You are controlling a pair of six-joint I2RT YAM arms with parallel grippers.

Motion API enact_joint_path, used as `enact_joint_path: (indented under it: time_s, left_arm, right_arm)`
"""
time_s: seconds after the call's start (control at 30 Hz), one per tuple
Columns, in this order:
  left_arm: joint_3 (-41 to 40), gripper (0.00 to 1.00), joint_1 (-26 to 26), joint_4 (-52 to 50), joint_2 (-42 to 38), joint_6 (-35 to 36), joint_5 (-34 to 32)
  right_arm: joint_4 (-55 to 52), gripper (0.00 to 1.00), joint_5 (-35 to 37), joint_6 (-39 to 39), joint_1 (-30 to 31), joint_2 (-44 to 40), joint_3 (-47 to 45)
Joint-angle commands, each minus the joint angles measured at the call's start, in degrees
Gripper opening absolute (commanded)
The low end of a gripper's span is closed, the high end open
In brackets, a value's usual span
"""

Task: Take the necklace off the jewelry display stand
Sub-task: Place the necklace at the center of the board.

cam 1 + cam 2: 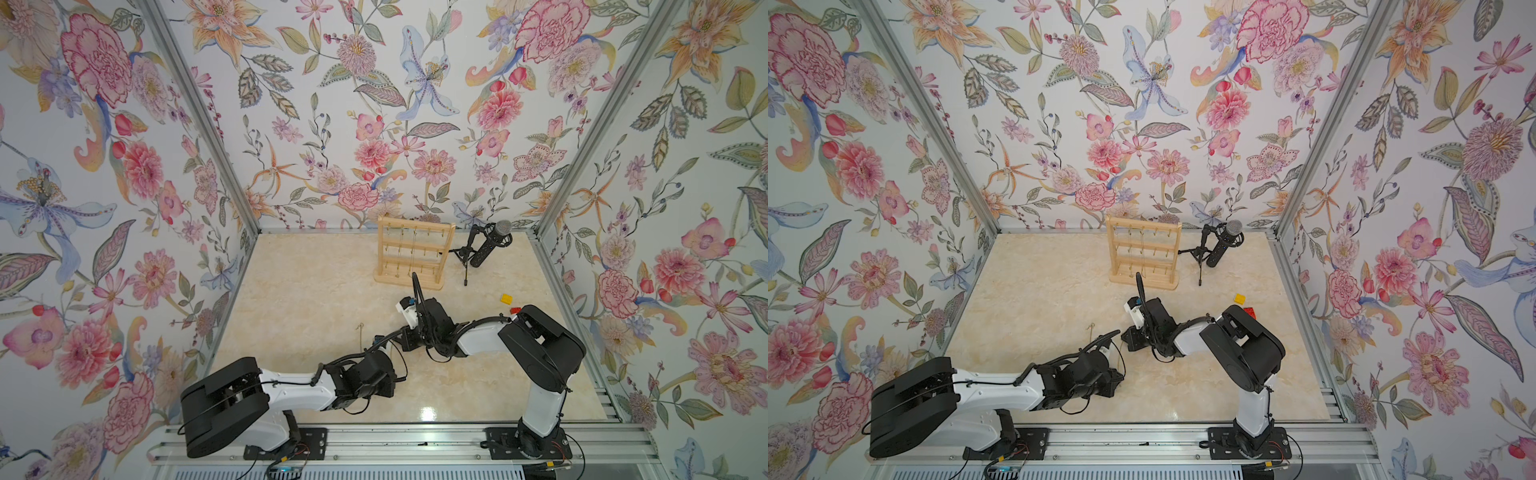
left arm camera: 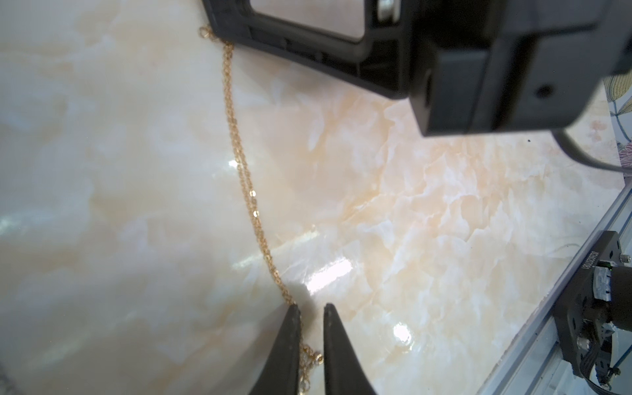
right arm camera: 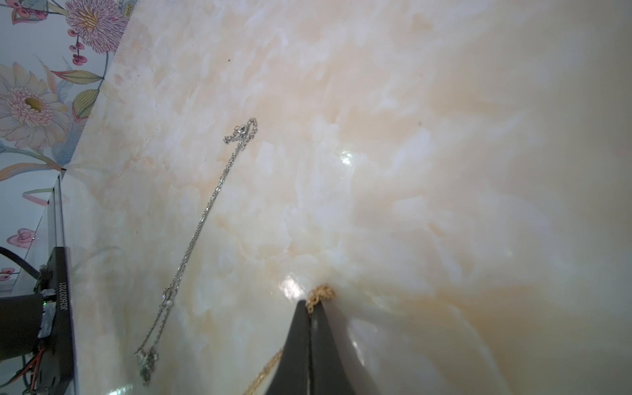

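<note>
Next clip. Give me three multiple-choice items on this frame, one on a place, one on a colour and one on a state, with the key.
1. Where is the microphone?
A. by the front rail
B. beside the wooden stand at the back of the table
C. on the left arm

2. What colour is the chain at the tips of the right gripper?
A. gold
B. silver
C. black

3. How does the left gripper stand?
A. shut on a brick
B. wide open over the stand
C. jaws narrowly apart, gold links between them

Key:
1 B: both top views show it next to the stand.
2 A: gold links sit at the shut tips in the right wrist view.
3 C: the left wrist view shows a gap with links in it.
</note>
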Motion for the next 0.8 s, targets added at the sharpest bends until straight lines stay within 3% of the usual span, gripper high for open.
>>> enact_joint_path:
  time_s: [0.0, 0.77]
  left_arm:
    - [1.17, 0.15, -1.44, -3.57, 0.47, 0.53, -2.09]
    - [1.09, 0.13, -3.09, -3.95, 2.02, 0.7, -1.04]
  right_arm:
    - [1.39, 0.0, -0.55, 0.54, -0.48, 1.4, 1.46]
    - [1.48, 0.03, 1.6, 1.36, -1.07, 3.2, 2.54]
